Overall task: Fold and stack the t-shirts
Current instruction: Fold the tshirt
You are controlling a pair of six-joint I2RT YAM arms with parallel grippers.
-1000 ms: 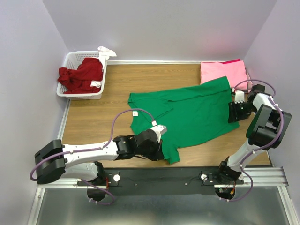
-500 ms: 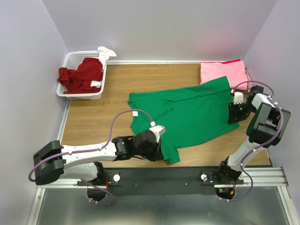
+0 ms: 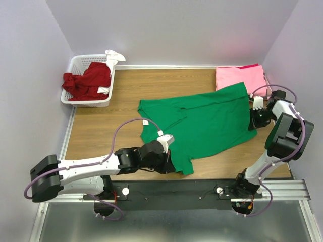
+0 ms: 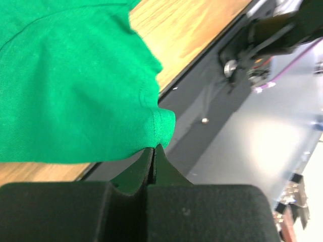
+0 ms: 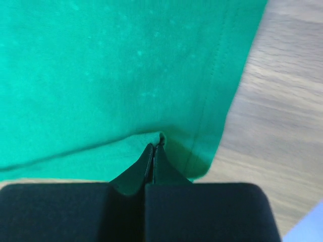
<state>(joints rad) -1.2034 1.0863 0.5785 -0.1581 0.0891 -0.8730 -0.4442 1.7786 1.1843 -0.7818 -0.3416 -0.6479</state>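
green t-shirt (image 5: 101,65) cropped, dark red t-shirt (image 3: 92,76) half-hidden

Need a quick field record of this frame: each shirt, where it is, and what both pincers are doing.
green t-shirt: spread out across the middle of the wooden table, partly folded
left pincer: shut on the green t-shirt's near edge
right pincer: shut on the green t-shirt's right edge
pink t-shirts: folded pile, far right corner
dark red t-shirt: crumpled in the white basket, far left corner
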